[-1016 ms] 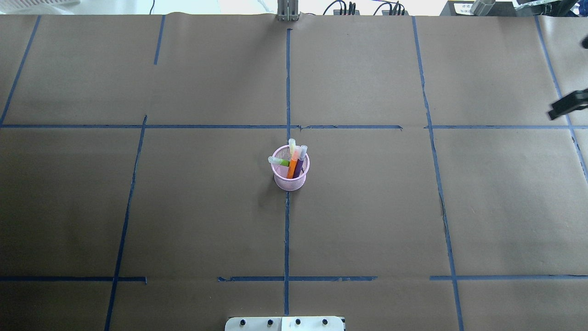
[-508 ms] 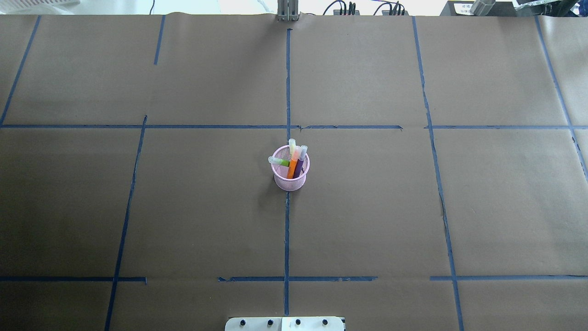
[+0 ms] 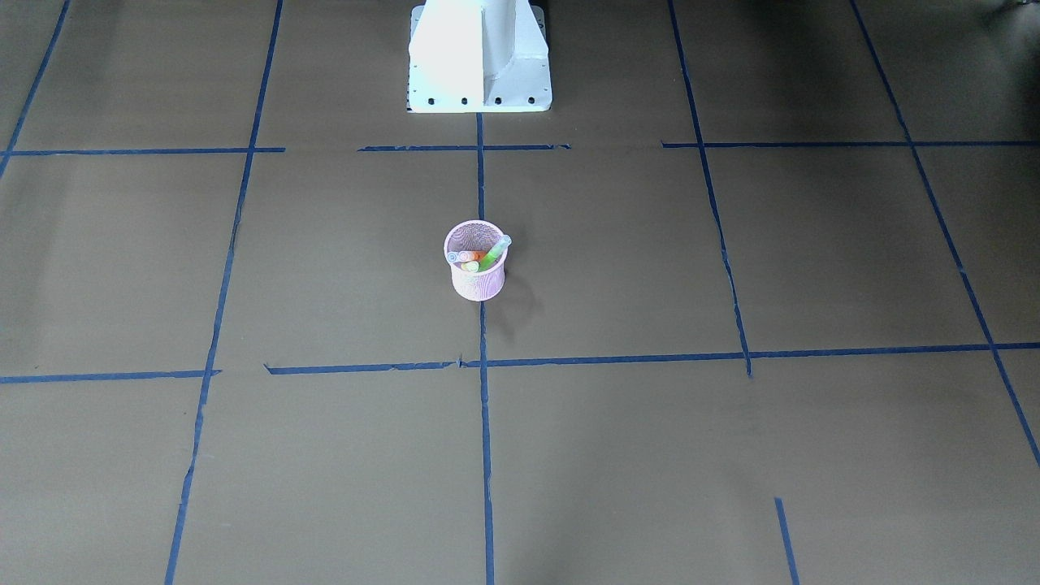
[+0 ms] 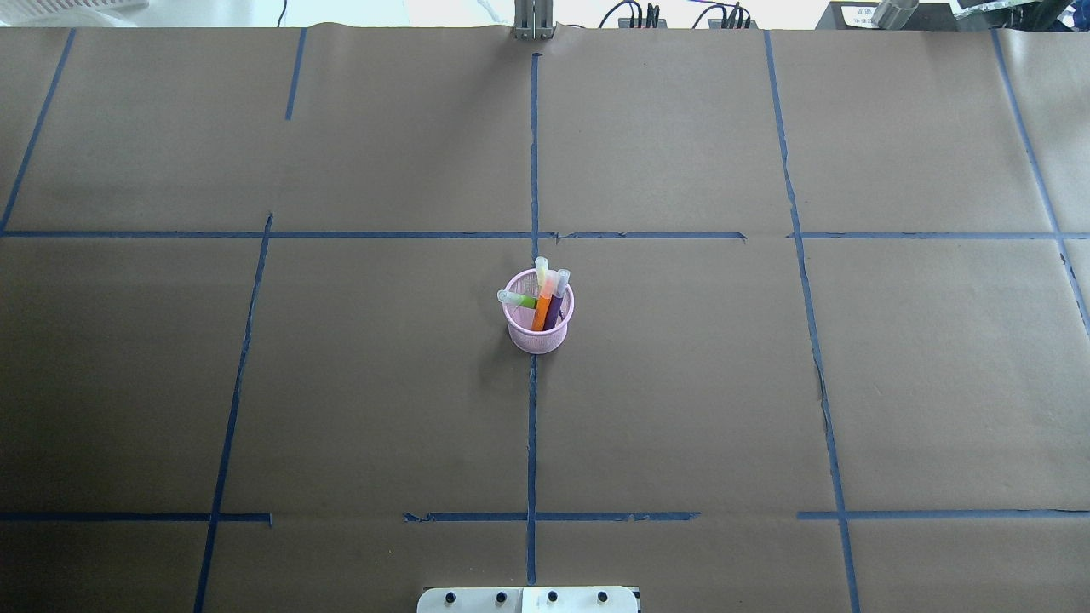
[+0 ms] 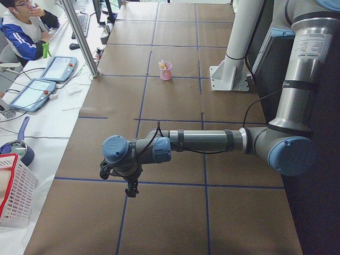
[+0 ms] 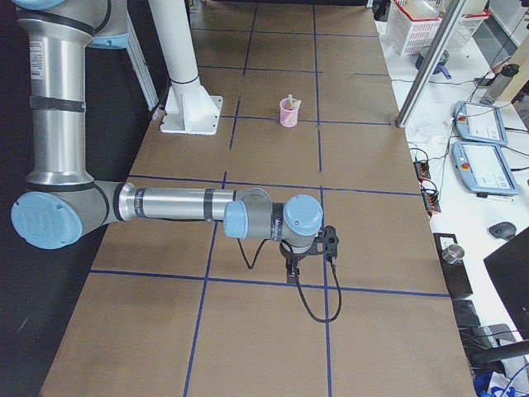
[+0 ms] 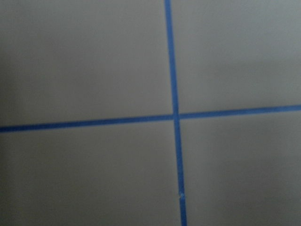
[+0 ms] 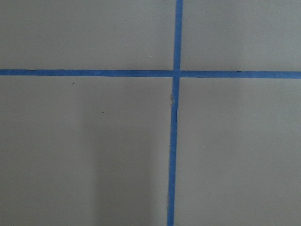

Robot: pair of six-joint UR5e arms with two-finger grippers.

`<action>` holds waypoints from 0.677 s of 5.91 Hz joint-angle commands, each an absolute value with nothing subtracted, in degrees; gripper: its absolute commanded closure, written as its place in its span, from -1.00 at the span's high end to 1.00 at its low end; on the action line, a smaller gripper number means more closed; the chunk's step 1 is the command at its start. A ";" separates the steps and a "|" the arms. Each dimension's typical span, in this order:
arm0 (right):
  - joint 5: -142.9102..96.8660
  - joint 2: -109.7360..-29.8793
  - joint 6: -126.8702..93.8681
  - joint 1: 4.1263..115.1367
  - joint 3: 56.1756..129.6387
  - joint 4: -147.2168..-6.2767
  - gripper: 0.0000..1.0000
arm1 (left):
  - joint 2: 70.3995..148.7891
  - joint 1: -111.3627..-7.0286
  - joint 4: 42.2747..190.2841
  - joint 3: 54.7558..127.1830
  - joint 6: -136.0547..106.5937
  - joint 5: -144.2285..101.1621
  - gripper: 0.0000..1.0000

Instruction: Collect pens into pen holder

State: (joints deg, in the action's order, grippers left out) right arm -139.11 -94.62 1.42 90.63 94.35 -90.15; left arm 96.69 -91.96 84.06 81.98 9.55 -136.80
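Note:
The pink wire-mesh pen holder [image 4: 536,334] stands upright at the table's middle, on the centre tape line. The orange pen [image 4: 542,312], the purple pen [image 4: 554,307] and the green pen [image 4: 523,300] all stand inside it, cap ends up; the green one leans left over the rim. The holder also shows in the front view [image 3: 478,281] and far off in both side views [image 5: 166,72] [image 6: 289,115]. My left gripper [image 5: 130,187] and right gripper [image 6: 292,268] show only in the side views, well above bare table far from the holder. I cannot tell whether they are open or shut.
Blue tape lines [image 4: 532,162] divide the brown paper table. The robot's white base [image 3: 479,57] stands at the near edge. A person [image 5: 24,29], tablets [image 5: 32,93] and a white basket [image 5: 16,194] are beyond the table's far edge; a metal post [image 5: 79,37] stands there.
A dark gripper part at the overhead view's right edge one second ago has left that view. The holder and pens have not moved.

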 commanded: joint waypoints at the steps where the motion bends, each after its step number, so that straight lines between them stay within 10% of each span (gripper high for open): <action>1: -136.51 -96.07 4.38 94.38 94.83 -90.35 1.00 | 91.63 -92.02 83.50 87.93 9.32 -136.93 1.00; 4: -137.20 -96.41 4.05 94.40 94.31 -90.79 1.00 | 86.49 -91.93 83.67 93.60 5.36 -137.11 1.00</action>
State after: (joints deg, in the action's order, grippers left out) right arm -137.07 -96.25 4.22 94.38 94.37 -90.74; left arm 87.31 -92.00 83.62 92.93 6.14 -137.04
